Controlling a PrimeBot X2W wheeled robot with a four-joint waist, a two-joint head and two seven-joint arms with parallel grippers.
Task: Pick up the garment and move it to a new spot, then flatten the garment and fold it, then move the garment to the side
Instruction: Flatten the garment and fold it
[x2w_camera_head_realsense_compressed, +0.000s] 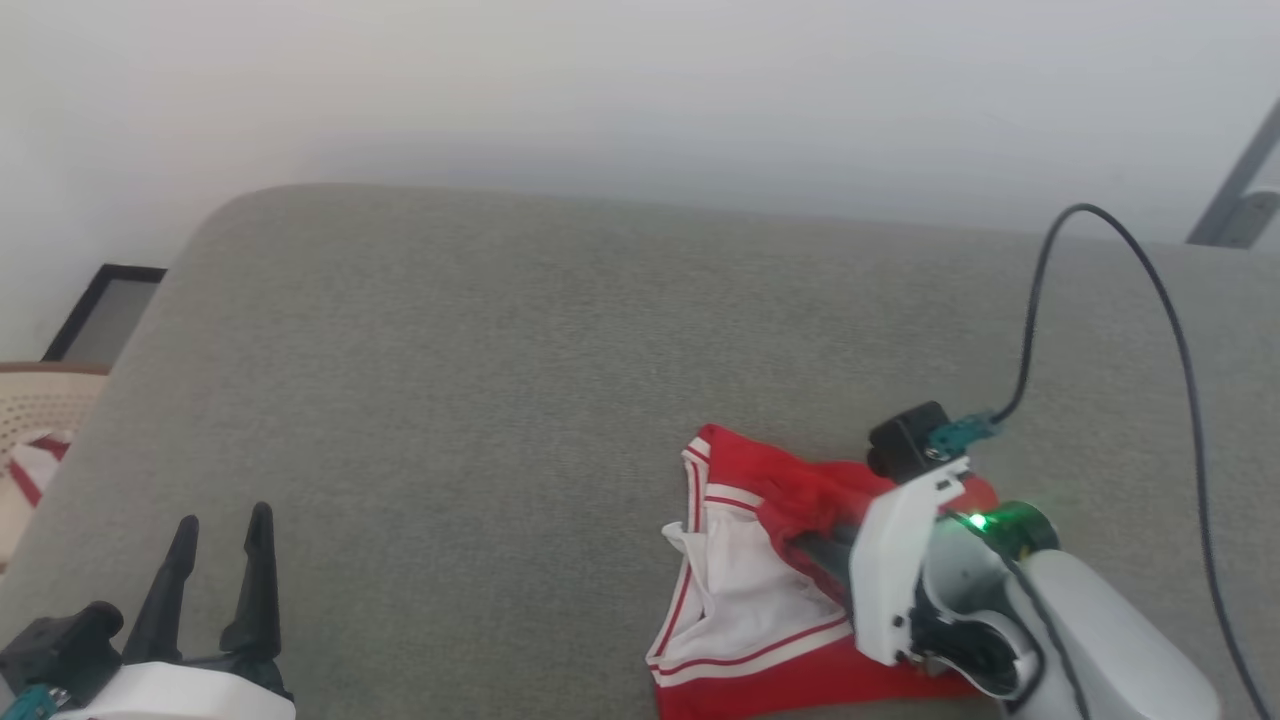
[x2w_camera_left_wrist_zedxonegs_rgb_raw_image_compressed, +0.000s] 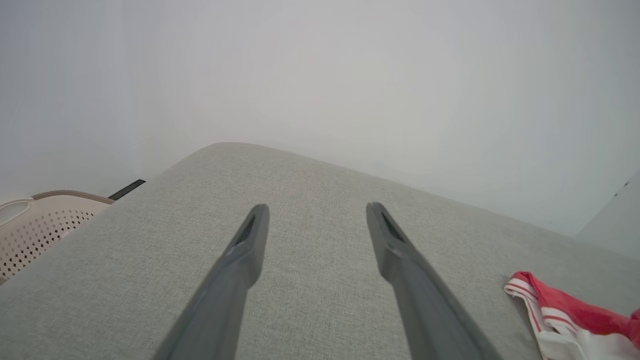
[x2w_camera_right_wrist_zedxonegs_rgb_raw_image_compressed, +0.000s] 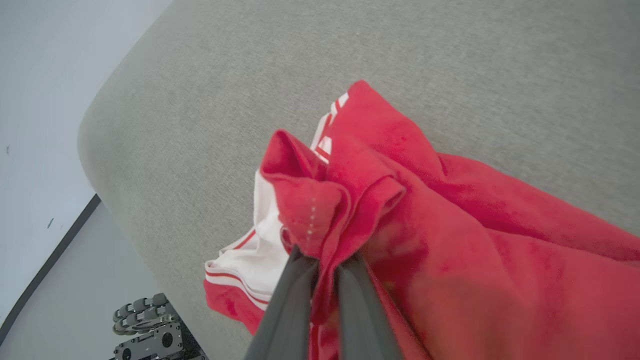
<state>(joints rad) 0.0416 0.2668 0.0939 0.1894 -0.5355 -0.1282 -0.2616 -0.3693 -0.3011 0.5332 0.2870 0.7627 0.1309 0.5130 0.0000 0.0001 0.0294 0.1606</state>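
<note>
On the near right of a grey upholstered seat (x2w_camera_head_realsense_compressed: 450, 350), the garment (x2w_camera_head_realsense_compressed: 740, 590) lay crumpled, red cloth bunched over a white, stripe-trimmed sleeve. The right gripper (x2w_camera_head_realsense_compressed: 805, 545) had its fingers closed narrow on a raised fold of the red fabric. At the near left, well apart from the shirt, the left gripper (x2w_camera_head_realsense_compressed: 225, 520) hovered with fingers spread wide, holding nothing.

The jersey looked light, soft and limp, and likely to sag and trail from any single pinch. When it came to flattening, a hold on a hem, shoulder or trimmed edge would probably give more control than the bunched middle.

The right wrist view showed the grip plainly, both fingers clamped on the fold, where the head view had the wrist housing partly in the way. It also took in a wheeled base (x2w_camera_right_wrist_zedxonegs_rgb_raw_image_compressed: 150, 325) on the floor below the seat's edge. The left wrist view showed the open fingers over bare upholstery and a perforated basket (x2w_camera_left_wrist_zedxonegs_rgb_raw_image_compressed: 40, 225) beyond the seat's left edge. No lettering could be made out.
</note>
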